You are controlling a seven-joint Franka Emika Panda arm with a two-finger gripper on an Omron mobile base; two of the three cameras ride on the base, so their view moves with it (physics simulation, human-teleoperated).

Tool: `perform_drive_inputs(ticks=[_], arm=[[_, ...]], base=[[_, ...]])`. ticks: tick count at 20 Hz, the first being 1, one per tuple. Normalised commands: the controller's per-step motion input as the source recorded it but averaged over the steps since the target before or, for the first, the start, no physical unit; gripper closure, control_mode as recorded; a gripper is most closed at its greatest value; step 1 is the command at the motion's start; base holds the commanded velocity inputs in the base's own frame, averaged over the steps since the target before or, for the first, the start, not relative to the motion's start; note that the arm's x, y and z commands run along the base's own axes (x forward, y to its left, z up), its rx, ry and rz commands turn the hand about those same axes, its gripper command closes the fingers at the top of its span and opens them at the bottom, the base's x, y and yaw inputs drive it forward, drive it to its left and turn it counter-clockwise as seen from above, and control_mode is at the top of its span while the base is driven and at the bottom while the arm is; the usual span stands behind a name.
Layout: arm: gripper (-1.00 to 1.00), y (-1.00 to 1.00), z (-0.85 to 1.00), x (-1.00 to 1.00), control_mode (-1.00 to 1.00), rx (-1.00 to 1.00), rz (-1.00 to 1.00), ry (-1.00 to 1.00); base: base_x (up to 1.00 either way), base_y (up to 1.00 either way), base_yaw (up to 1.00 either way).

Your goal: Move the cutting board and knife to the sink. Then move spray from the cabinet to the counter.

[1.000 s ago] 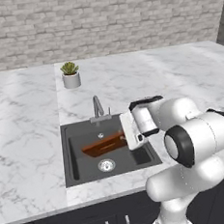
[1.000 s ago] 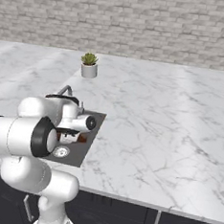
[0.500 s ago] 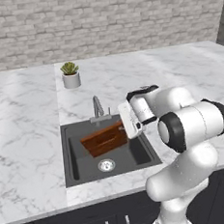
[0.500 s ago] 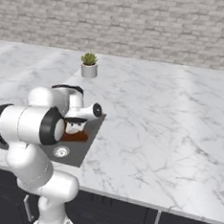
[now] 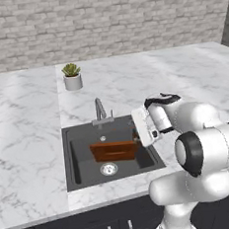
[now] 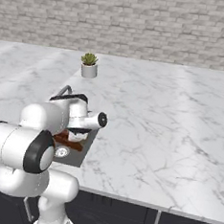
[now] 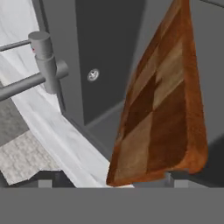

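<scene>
Currently the board (image 5: 114,150) lies inside the sink (image 5: 76,162), toward the basin's right half, a short way behind the round drain (image 5: 109,169). From the left base view it reads as a reddish-brown rectangle, roughly level, with its right end running under the arm's white wrist. In the hand view the board (image 7: 162,105) fills the right side as a long checkered wedge of light and dark blocks, its near edge just above the finger tips (image 7: 45,180), one tip at lower left, the other at lower right, so the claw (image 7: 109,183) stands spread wide with the board's near edge between the tips; whether either tip touches it cannot be told. The gripper sits over the sink's right edge. The faucet (image 5: 100,109) stands at the sink's back rim; in the hand view its grey pipes (image 7: 41,61) cross the upper left. A potted plant (image 5: 72,76) sits on the counter (image 5: 28,120) behind the sink, well apart from it. In the right base view the arm covers most of the sink; a sliver of the board (image 6: 63,139) and the drain (image 6: 61,152) show beneath the wrist. Brick wall (image 5: 102,18) behind the counter.
</scene>
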Motion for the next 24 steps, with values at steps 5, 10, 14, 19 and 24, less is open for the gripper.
perform_drive_inputs(ticks=[5, 10, 14, 19, 24], arm=[[-1.00, -0.21, 0.89, -0.52, -1.00, 0.00, 0.00, -0.14], [-1.00, 0.00, 1.00, -0.27, -1.00, -0.10, 0.00, -0.11], [-1.00, 0.00, 1.00, -0.58, -1.00, -0.34, 0.06, -0.19], [-1.00, 0.00, 0.87, -0.89, -1.00, -0.59, 0.19, -0.23], [-1.00, 0.00, 0.33, -1.00, -1.00, -0.67, 0.27, -0.16]], base=[[0.00, 0.00, 0.00], [0.00, 0.00, 0.00], [0.00, 0.00, 0.00], [0.00, 0.00, 0.00], [0.00, 0.00, 0.00]])
